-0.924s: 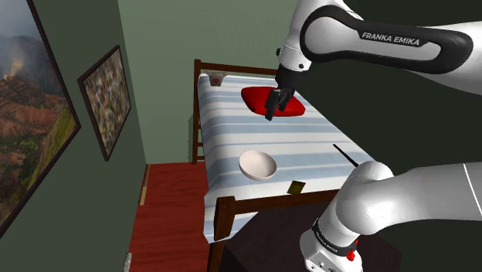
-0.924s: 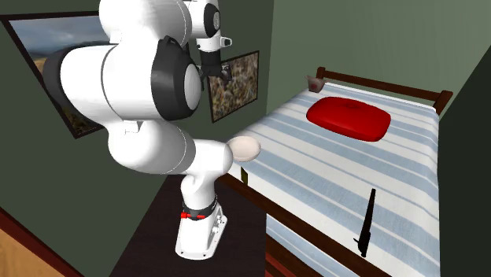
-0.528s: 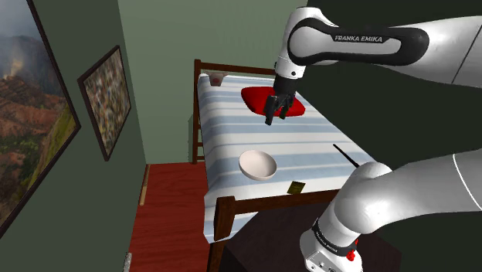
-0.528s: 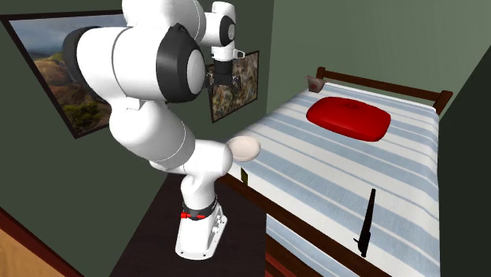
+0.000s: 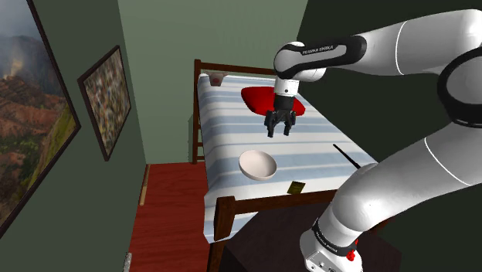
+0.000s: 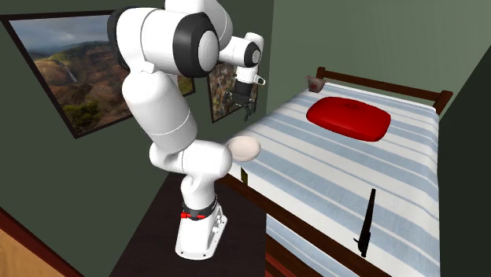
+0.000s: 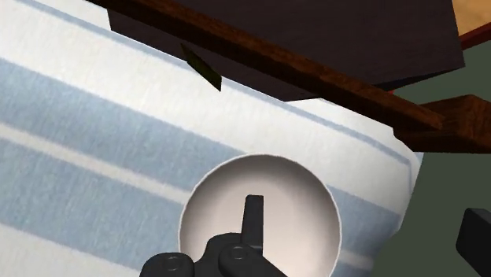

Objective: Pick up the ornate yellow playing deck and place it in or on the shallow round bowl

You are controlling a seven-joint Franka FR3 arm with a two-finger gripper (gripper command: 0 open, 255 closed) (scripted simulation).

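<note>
A small, flat yellow-olive playing deck (image 5: 295, 186) lies on the striped bed cover close to the wooden footboard, to the shoulder view's right of a shallow round pale bowl (image 5: 257, 164). My black gripper (image 5: 279, 128) hangs open above the bed, between the bowl and a red pillow (image 5: 263, 98), with nothing in it. In the wrist view the bowl (image 7: 291, 197) sits under the gripper (image 7: 363, 224) and the deck (image 7: 202, 65) lies beyond it by the bed's edge. From the second exterior view the gripper (image 6: 238, 101) hovers above the bowl (image 6: 245, 148).
A thin black stick (image 5: 345, 156) lies on the bed at the shoulder view's right; it also shows near the foot of the bed (image 6: 364, 224). A small object (image 5: 215, 78) sits by the headboard. Framed pictures (image 5: 104, 99) hang on the green wall. The wooden footboard (image 5: 270, 202) edges the bed.
The arm has swung out over the bed. The gripper has come down from higher up toward the bowl, staying open.
</note>
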